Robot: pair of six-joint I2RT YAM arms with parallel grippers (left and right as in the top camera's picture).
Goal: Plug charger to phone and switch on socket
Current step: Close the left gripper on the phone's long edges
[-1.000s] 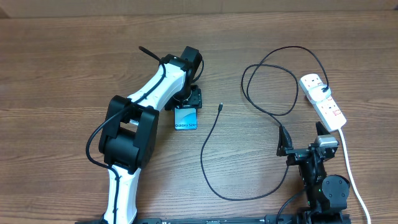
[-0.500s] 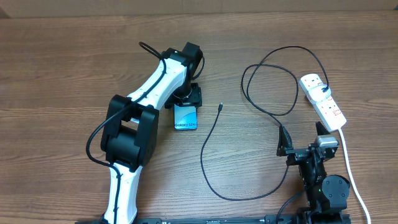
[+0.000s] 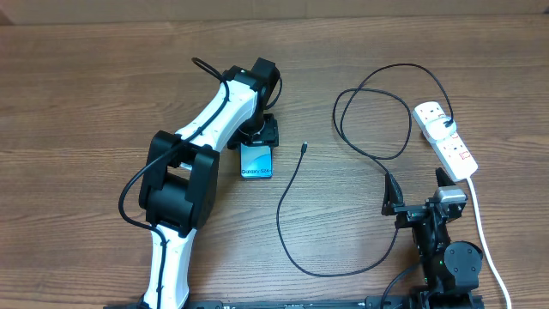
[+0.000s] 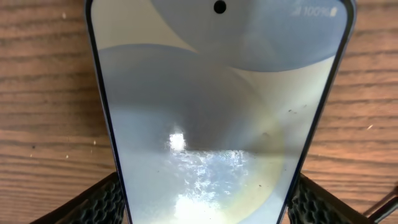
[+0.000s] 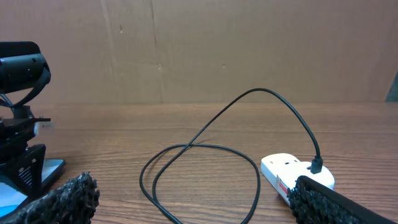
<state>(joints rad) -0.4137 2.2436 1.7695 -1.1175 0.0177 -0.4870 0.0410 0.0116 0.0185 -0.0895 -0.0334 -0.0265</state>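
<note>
The phone (image 3: 256, 162), with a light blue screen, lies left of the table's middle. My left gripper (image 3: 257, 144) is shut on its far end. In the left wrist view the phone (image 4: 217, 112) fills the frame, with a black pad against each long edge, and my left gripper (image 4: 202, 208) straddles it. The charger (image 3: 296, 184) is a thin black cable. Its small tip (image 3: 304, 147) lies free just right of the phone, and its plug sits in the white socket (image 3: 446, 142) at the right. My right gripper (image 3: 418, 189) stands open and empty, short of the cable loop (image 5: 205, 149) and the socket (image 5: 280, 169).
The socket's thick white cord (image 3: 485, 240) runs down the right edge, past my right arm. The charger coils in loops (image 3: 373, 120) between the phone and the socket. A cardboard wall (image 5: 205, 50) stands behind the table.
My left gripper and the phone have barely moved. The right arm and the cable have not moved.
</note>
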